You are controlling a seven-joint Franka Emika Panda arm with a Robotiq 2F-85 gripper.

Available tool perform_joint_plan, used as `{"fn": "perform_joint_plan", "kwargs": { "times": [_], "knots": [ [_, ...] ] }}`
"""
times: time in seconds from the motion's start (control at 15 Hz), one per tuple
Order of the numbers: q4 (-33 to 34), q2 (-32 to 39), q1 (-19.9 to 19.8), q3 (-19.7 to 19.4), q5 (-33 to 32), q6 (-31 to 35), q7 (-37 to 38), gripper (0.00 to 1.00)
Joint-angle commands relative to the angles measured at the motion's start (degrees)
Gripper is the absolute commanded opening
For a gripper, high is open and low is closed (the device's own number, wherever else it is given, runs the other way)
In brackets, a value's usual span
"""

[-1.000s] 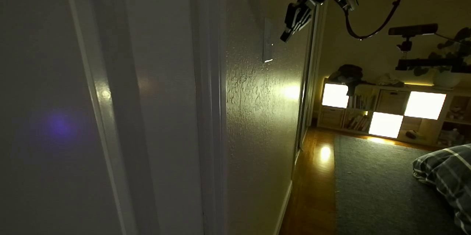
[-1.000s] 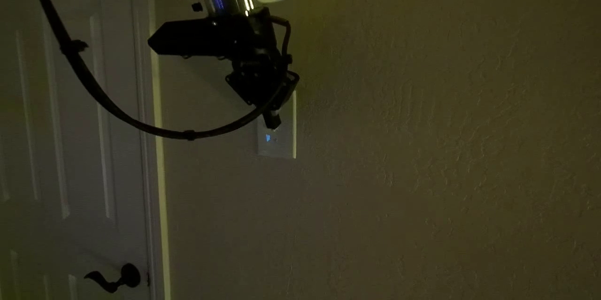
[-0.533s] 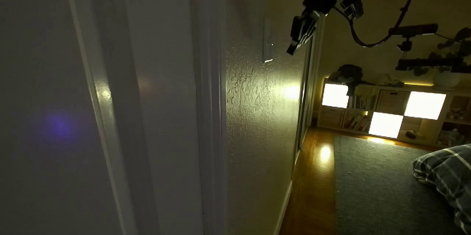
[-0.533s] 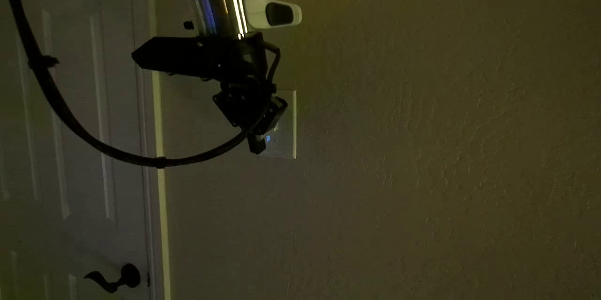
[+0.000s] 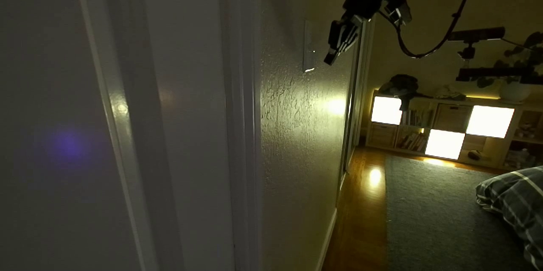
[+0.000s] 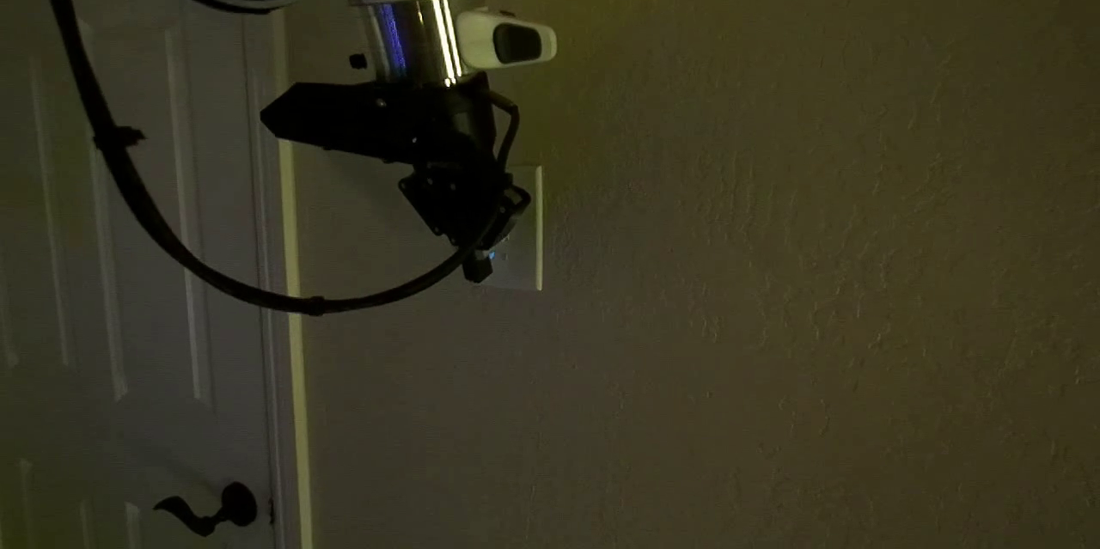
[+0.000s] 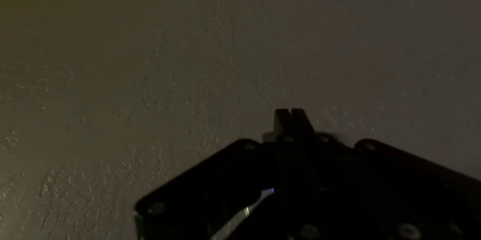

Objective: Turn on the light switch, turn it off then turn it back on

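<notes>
Light switch (image 5: 308, 46): upright on the wall (image 5: 292, 143), long axis vertical
Bearing from claw (image 5: 330, 59): wallward, a gap between; tips about level with its lower part
Claw state: clenched, grasping nothing
Next push: likely wallward, then vertical

One gripper (image 7: 291, 114), in all three views, with two fingertips (image 7: 283, 123) showing in the wrist view. One light switch (image 6: 522, 265), in both exterior views. In an exterior view: one door (image 6: 155, 360), one lever handle (image 6: 234, 504) — and one black cable (image 6: 172, 250) with two ties (image 6: 119, 137) on it. Also in an exterior view: three glowing panels (image 5: 444, 144), one shelf unit (image 5: 497, 148), one rug (image 5: 432, 216), one plaid cover (image 5: 515, 205), one bar-shaped camera (image 5: 475, 35), one plant (image 5: 533, 41) — and two rows of books (image 5: 417, 118), too dim to count book by book.
</notes>
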Motion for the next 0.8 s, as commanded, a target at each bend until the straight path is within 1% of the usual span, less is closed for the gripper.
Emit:
{"fn": "perform_joint_plan", "kwargs": {
  "times": [0.0,0.4,0.73],
  "knots": [
    [2.4,2.3,-0.3,0.8,2.2,1.9,-1.3,0.05],
    [5.4,5.1,-1.1,2.0,3.2,4.8,-2.4,0.05],
    [6.0,4.7,-1.1,2.3,2.8,5.4,-2.5,0.06]
  ]
}}
